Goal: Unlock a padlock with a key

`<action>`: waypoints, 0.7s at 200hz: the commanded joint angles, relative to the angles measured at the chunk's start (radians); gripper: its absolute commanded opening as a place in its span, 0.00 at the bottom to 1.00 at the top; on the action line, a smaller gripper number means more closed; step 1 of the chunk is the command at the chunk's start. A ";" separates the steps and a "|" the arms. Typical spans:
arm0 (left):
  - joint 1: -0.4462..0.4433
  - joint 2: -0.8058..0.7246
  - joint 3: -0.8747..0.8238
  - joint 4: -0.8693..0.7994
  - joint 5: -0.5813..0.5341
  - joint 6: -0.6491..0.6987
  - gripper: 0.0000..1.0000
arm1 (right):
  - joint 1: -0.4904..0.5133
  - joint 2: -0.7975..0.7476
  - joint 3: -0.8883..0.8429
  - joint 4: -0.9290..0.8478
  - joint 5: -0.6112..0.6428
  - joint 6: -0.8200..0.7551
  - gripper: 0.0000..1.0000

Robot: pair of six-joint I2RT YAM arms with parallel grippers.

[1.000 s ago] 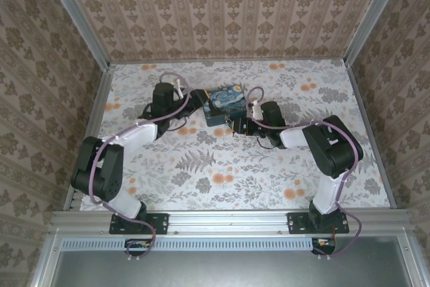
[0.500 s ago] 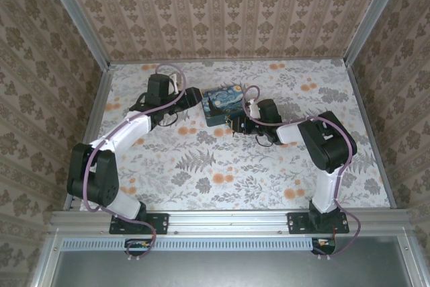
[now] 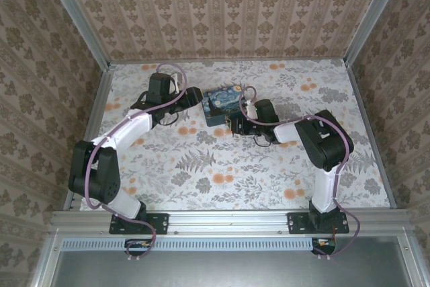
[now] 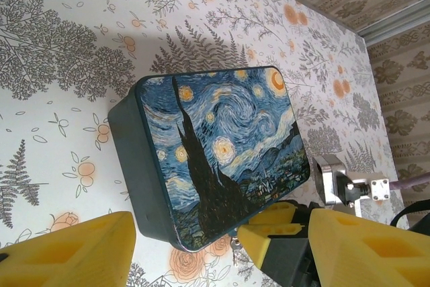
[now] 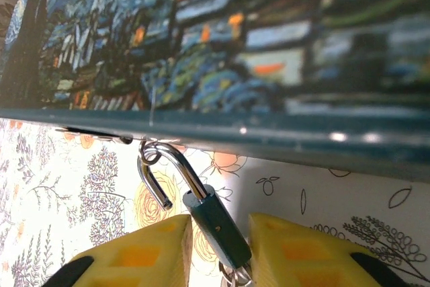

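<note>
Right gripper [image 5: 218, 250] closing around small dark metal padlock [image 5: 216, 223], shackle hooked at rim of blue swirl-painted tin box [image 4: 222, 146], left gripper [image 4: 218, 250] gaping open beside box.

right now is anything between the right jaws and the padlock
Nothing visible. The padlock sits between the jaws of the right gripper, its open shackle hooked through a small ring under the blue box's rim.

Rings below padlock cut off at frame edge; box [image 5: 269, 45] lid blurred up close.
</note>
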 commanded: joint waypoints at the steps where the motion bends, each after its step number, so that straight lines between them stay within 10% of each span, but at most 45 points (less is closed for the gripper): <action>1: 0.011 0.018 0.026 -0.004 0.004 0.025 0.70 | 0.007 0.016 0.032 -0.019 -0.015 -0.014 0.25; 62: 0.013 0.033 0.052 -0.043 -0.014 0.062 0.70 | 0.008 -0.022 0.033 -0.069 0.023 -0.005 0.00; 140: -0.126 0.169 0.306 -0.376 -0.303 0.330 0.72 | 0.016 -0.084 0.043 -0.240 0.200 0.122 0.00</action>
